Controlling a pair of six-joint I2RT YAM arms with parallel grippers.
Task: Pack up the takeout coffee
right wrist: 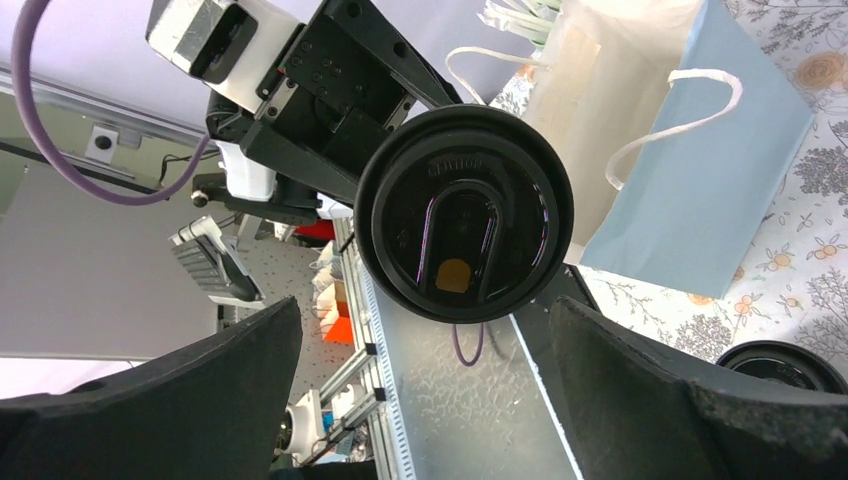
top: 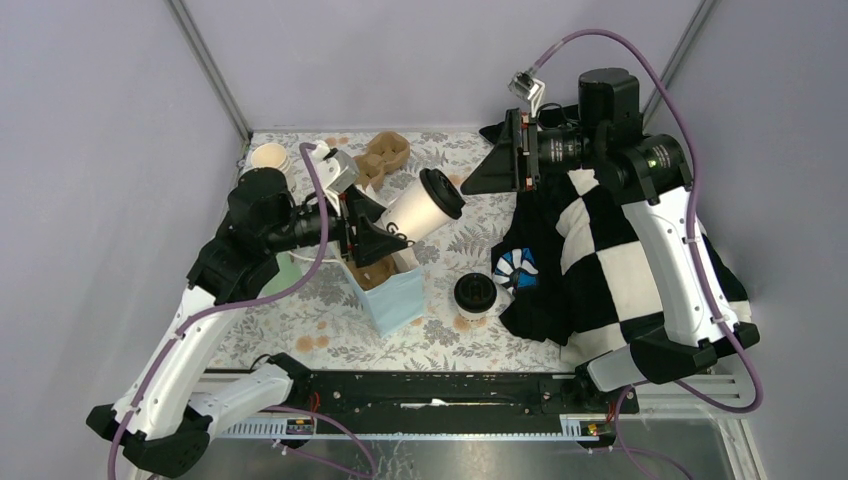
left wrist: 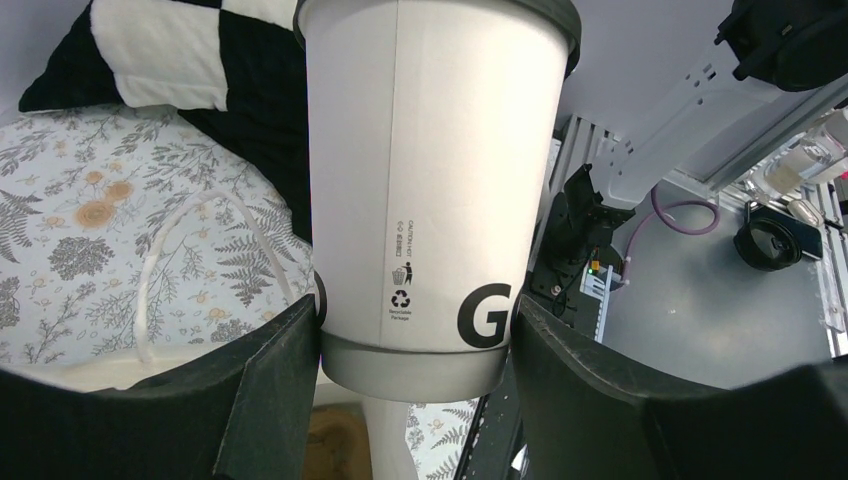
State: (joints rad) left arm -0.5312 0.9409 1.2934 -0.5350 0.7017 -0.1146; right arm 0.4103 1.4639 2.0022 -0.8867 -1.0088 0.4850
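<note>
Here, the left gripper [top: 385, 232] clamps a lidded white cup [top: 425, 207] tilted above the blue bag [top: 400, 305]; the second cup [top: 476, 295] stands nearby on the table [top: 330, 330], the right gripper [top: 478, 160] spread wide.

The white cup [left wrist: 430, 180] bears a black "G" and recycling sign.

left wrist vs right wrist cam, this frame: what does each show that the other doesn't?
Only left wrist: the held cup side-on, its white wall and printing clamped by the left pincer, plus the checkered cloth.
Only right wrist: that cup's black lid seen face-on, the blue bag with white handles, the edge of the second cup's lid at bottom right, and the right pincer, open.
Both: the held cup in the left pincer, and the floral table cover.
</note>
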